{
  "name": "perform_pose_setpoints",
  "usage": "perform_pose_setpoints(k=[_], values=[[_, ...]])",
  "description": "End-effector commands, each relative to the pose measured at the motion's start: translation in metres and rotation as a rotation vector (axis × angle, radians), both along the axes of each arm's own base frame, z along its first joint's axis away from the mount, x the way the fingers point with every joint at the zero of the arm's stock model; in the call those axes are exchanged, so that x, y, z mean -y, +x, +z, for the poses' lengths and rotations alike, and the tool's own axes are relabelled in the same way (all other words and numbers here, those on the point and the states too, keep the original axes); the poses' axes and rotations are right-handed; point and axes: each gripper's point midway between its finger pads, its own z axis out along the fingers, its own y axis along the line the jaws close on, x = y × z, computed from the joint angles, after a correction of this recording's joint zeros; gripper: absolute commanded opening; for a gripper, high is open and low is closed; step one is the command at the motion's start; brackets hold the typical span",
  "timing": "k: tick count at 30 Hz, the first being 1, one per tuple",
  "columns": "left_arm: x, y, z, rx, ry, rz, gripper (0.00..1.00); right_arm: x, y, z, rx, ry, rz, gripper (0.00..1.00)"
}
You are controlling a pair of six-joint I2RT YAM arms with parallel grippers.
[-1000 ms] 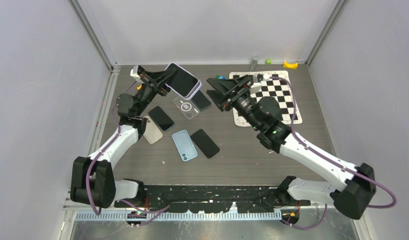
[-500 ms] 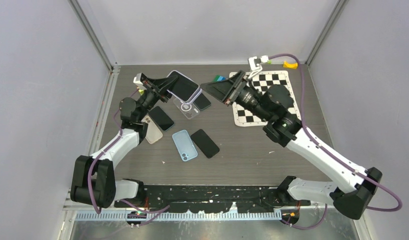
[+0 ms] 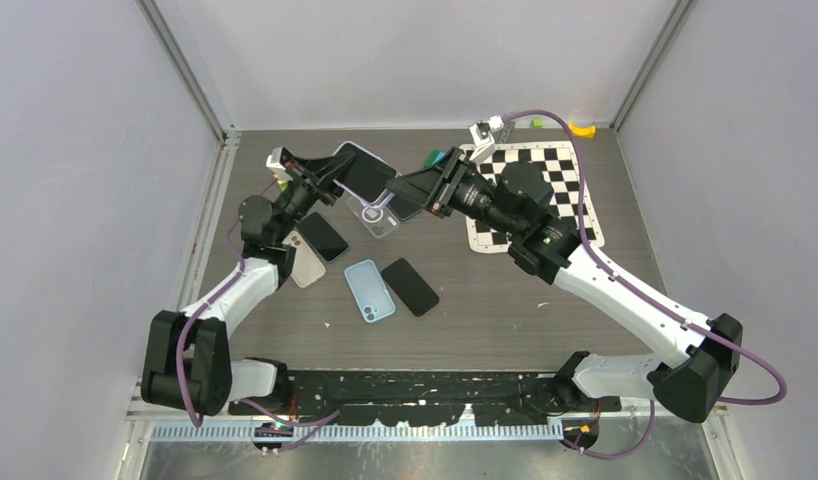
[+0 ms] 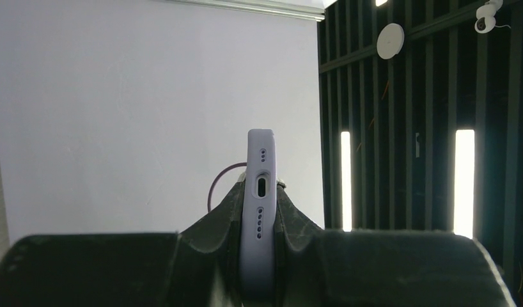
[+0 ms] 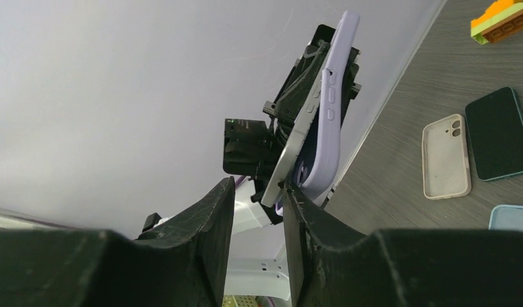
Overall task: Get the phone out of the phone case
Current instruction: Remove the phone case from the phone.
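Note:
My left gripper (image 3: 320, 178) is shut on a phone (image 3: 368, 175) in a lavender phone case (image 3: 347, 149) and holds it above the table's back left. In the left wrist view the case's bottom edge (image 4: 260, 192) stands upright, pinched between both fingers. My right gripper (image 3: 410, 190) sits just right of the phone's free end. From the right wrist, the phone's silver side (image 5: 297, 144) has lifted out of the case (image 5: 332, 102) at the near corner. That corner touches the tip of the right finger (image 5: 297, 211). The right gripper (image 5: 259, 192) is open, with that corner between its jaws.
Under the raised phone lie a clear case (image 3: 377, 215), a dark phone (image 3: 323, 236), a beige case (image 3: 305, 260), a light blue case (image 3: 370, 290) and a black phone (image 3: 410, 286). A checkerboard mat (image 3: 555, 190) lies at the back right, a yellow piece (image 3: 581, 128) behind it.
My right arm has swung left to the phone's free end and its jaws have narrowed. The left gripper has lowered the phone slightly.

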Motion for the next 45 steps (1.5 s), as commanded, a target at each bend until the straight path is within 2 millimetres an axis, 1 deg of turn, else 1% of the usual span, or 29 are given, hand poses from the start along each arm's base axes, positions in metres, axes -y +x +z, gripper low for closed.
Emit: perform_pose_setpoints(k=[1,3,4,6,9,12,16,20,22,24,25,26,29,30,31,32,33,34,35,36,37,38,39,42,45], values=[[-0.010,-0.024,0.058,0.107,-0.156,-0.052,0.00,0.013,0.026,-0.007,-0.099,-0.041,-0.163,0.40],[-0.008,-0.027,0.070,0.161,-0.147,-0.063,0.00,0.016,0.031,-0.022,-0.147,-0.083,-0.200,0.43],[-0.006,-0.029,0.077,0.190,-0.134,-0.071,0.00,0.016,0.032,-0.025,-0.159,-0.089,-0.207,0.44],[-0.001,-0.034,0.087,0.248,-0.091,-0.094,0.00,0.016,0.034,-0.027,-0.163,-0.095,-0.210,0.47],[0.010,-0.043,0.098,0.327,-0.005,-0.138,0.00,0.014,0.035,-0.022,-0.148,-0.095,-0.206,0.48],[0.020,-0.050,0.099,0.371,0.083,-0.172,0.00,0.008,0.033,-0.011,-0.110,-0.075,-0.172,0.48],[0.025,-0.052,0.090,0.357,0.152,-0.180,0.00,0.002,0.030,0.009,-0.055,-0.008,-0.132,0.45],[0.028,-0.051,0.082,0.340,0.192,-0.179,0.00,-0.006,0.031,0.013,-0.061,0.026,-0.101,0.38],[0.028,-0.051,0.080,0.336,0.197,-0.183,0.01,-0.010,0.031,0.012,-0.071,0.036,-0.084,0.33],[0.028,-0.049,0.077,0.329,0.202,-0.187,0.07,-0.012,0.032,0.012,-0.080,0.045,-0.078,0.21],[0.029,-0.048,0.075,0.323,0.206,-0.187,0.12,-0.012,0.032,0.012,-0.086,0.050,-0.077,0.09],[0.029,-0.047,0.073,0.316,0.212,-0.187,0.18,-0.012,0.033,0.012,-0.087,0.053,-0.082,0.03],[0.031,-0.044,0.063,0.314,0.253,-0.180,0.31,-0.005,0.035,0.018,-0.091,0.077,-0.118,0.01],[0.032,-0.041,0.057,0.309,0.282,-0.179,0.36,-0.002,0.035,0.018,-0.091,0.085,-0.131,0.01],[0.034,-0.040,0.049,0.311,0.319,-0.176,0.40,0.004,0.037,0.022,-0.095,0.103,-0.158,0.01],[0.034,-0.039,0.043,0.307,0.341,-0.173,0.46,0.006,0.039,0.019,-0.107,0.107,-0.173,0.01],[0.035,-0.038,0.038,0.309,0.359,-0.170,0.51,0.014,0.041,0.025,-0.116,0.133,-0.204,0.01],[0.035,-0.037,0.032,0.307,0.374,-0.169,0.55,0.017,0.042,0.021,-0.130,0.139,-0.217,0.01],[0.036,-0.036,0.026,0.297,0.383,-0.172,0.60,0.023,0.042,0.028,-0.133,0.174,-0.233,0.01],[0.036,-0.035,0.021,0.295,0.391,-0.173,0.65,0.026,0.045,0.023,-0.142,0.179,-0.254,0.01],[0.036,-0.034,0.015,0.289,0.401,-0.170,0.69,0.032,0.047,0.026,-0.142,0.193,-0.278,0.01],[0.036,-0.033,0.010,0.285,0.411,-0.170,0.73,0.035,0.048,0.024,-0.150,0.194,-0.290,0.01],[0.036,-0.033,0.005,0.286,0.421,-0.165,0.76,0.038,0.051,0.019,-0.165,0.184,-0.307,0.01],[0.040,-0.034,-0.010,0.283,0.448,-0.155,0.79,0.041,0.053,0.013,-0.195,0.194,-0.315,0.01],[0.051,-0.042,-0.028,0.279,0.481,-0.170,0.79,0.044,0.055,0.007,-0.231,0.220,-0.319,0.01]])
